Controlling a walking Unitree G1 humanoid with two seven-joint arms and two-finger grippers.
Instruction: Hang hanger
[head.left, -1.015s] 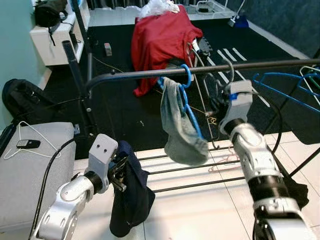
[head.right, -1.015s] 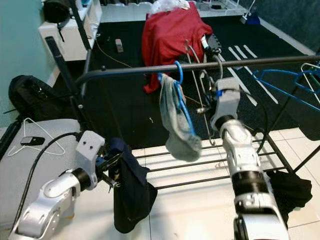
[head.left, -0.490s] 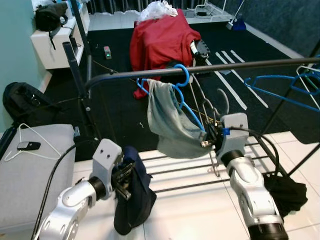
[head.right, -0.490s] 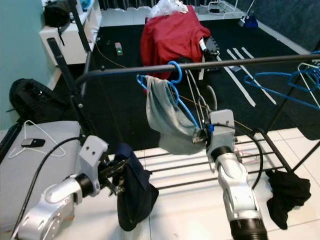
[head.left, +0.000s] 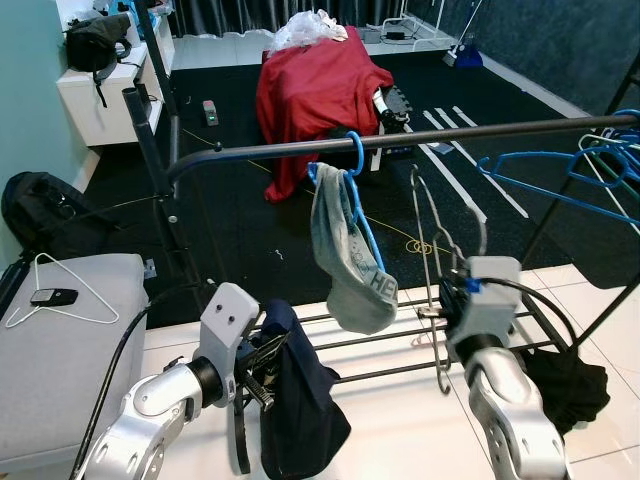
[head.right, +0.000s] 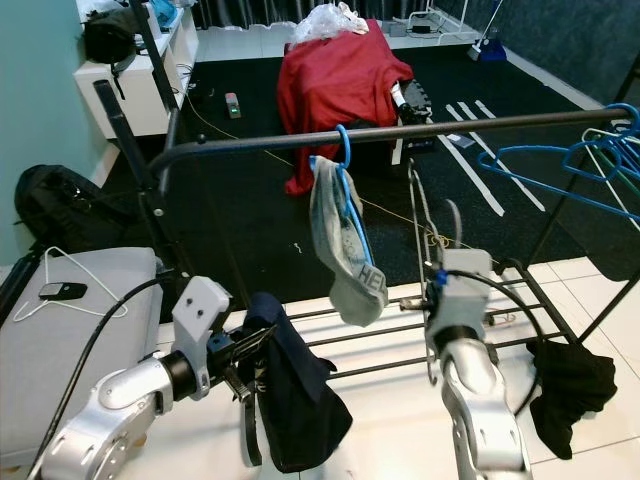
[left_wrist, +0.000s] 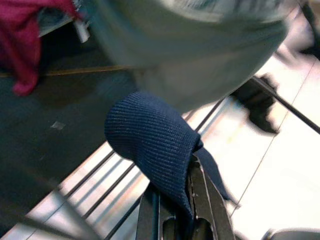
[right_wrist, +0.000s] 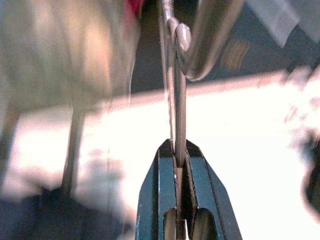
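The right gripper (right_wrist: 179, 167) is pinched tight on a thin wire hanger (head.left: 440, 235), its two black fingers (right_wrist: 159, 195) clamped flat against the metal just below the twisted neck, no gap to speak of. In the head views that gripper sits low at about five o'clock, well under the dark rail (head.left: 400, 141), with the hanger's hook pointing up but not over the bar. That is the risk, by the look of it: the grip is on a narrow wire, so the hanger could swivel between the pads as the arm lifts, and a turned hook would knock the rail instead of catching it. Just to its nine o'clock hangs a blue hanger (head.left: 357, 175) carrying a grey garment (head.left: 345, 260), close enough that the wire could snag the cloth or nudge that hanger along the bar. Out at seven o'clock the left gripper (left_wrist: 182, 200) is closed on a navy garment (left_wrist: 155, 150), the knit folded over its fingertips, hanging beside the lower rack bars (head.left: 400, 335). Further out at three o'clock more blue hangers (head.left: 560, 170) crowd the rail's end, and a red cloth (head.left: 315, 95) drapes something at twelve o'clock.
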